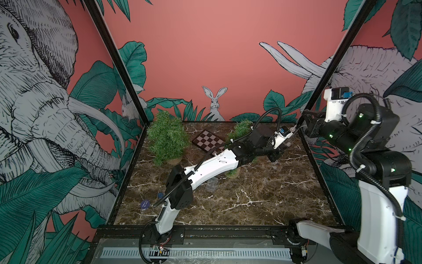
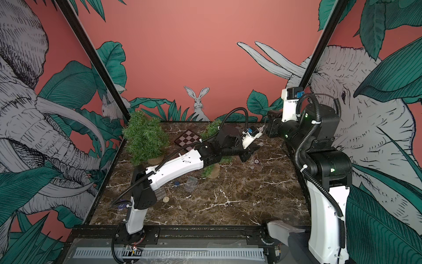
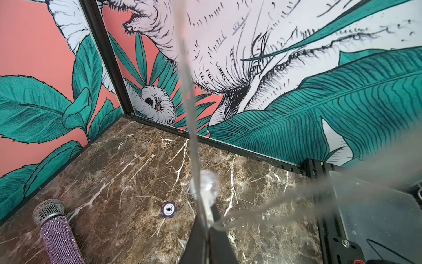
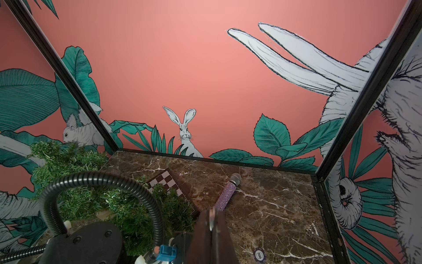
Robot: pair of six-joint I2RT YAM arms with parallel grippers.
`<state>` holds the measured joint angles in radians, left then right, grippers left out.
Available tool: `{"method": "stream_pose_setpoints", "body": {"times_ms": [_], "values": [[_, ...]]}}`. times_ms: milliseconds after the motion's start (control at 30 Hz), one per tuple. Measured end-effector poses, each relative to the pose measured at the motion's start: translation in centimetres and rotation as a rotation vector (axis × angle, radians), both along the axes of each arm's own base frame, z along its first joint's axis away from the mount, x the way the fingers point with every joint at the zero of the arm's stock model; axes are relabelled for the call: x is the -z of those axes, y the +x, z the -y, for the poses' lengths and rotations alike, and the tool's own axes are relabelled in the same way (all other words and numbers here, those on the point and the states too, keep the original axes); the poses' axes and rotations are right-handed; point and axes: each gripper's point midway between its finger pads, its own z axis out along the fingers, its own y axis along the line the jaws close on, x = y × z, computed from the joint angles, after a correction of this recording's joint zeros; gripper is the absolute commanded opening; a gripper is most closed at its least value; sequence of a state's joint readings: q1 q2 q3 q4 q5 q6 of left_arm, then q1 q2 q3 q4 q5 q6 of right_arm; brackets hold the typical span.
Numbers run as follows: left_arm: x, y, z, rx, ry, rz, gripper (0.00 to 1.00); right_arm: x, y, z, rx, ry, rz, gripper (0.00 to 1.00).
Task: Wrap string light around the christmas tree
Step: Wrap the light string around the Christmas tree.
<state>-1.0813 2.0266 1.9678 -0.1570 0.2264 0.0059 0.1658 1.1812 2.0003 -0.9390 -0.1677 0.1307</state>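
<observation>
Two green christmas trees stand on the marble: a bushy larger one (image 1: 167, 137) at the back left and a smaller one (image 1: 239, 129), half hidden behind my left forearm. The string light (image 3: 204, 185) is a clear wire with clear bulbs. My left gripper (image 3: 209, 225) is shut on the wire just below a bulb, high over the table to the right of the smaller tree (image 4: 137, 205). My right gripper (image 4: 212, 211) is shut on a thin piece of the same wire, higher up by the right wall (image 1: 304, 123). Loose bulbs (image 1: 288, 144) hang between the two grippers.
A chessboard (image 1: 208, 140) lies between the trees. A glittery purple microphone (image 4: 228, 194) and a purple 500 poker chip (image 3: 169, 209) lie near the back right corner. A clear plastic box (image 1: 211, 184) and a blue chip (image 1: 145, 203) sit nearer the front.
</observation>
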Motion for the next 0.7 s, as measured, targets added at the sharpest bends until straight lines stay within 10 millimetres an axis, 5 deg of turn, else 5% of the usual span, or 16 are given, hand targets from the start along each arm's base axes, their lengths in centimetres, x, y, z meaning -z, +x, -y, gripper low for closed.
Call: {"method": "stream_pose_setpoints", "body": {"times_ms": [33, 133, 200, 333, 700], "values": [[0.5, 0.0, -0.3, -0.002, 0.009, -0.005, 0.09, 0.3, 0.1, 0.1, 0.003, -0.004, -0.007, 0.0], [2.2, -0.3, -1.4, -0.008, 0.045, -0.03, 0.4, 1.3, 0.5, 0.0, 0.002, -0.008, -0.032, 0.0], [2.9, -0.5, -1.9, -0.008, 0.062, -0.044, 0.48, 1.5, 0.7, -0.3, -0.008, -0.003, -0.039, 0.0], [2.8, -0.6, -2.5, -0.006, 0.07, -0.033, 0.49, 1.3, 0.6, -0.8, -0.036, 0.02, -0.034, 0.0], [-1.6, 0.0, -3.0, -0.019, -0.009, 0.023, 0.49, 0.9, -0.5, -1.4, -0.077, 0.044, -0.019, 0.0]]}}
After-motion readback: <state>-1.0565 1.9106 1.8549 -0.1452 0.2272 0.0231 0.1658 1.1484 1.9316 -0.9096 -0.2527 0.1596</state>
